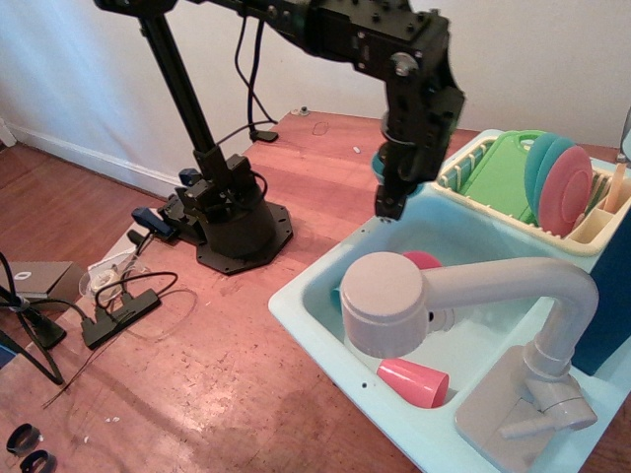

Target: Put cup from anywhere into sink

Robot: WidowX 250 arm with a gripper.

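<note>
pale aqua sink, grey faucet, pink cups, cream rack, green board, reddish-brown surface.

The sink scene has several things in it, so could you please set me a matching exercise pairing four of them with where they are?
Things:
1. cup
2. faucet
3. pink cup
4. green board

Places:
A. upright in the dish rack
B. held in the gripper above the sink rim
C. lying on its side in the basin
D. mounted at the near right of the sink

Pairs: 1-B, 2-D, 3-C, 4-A
</note>
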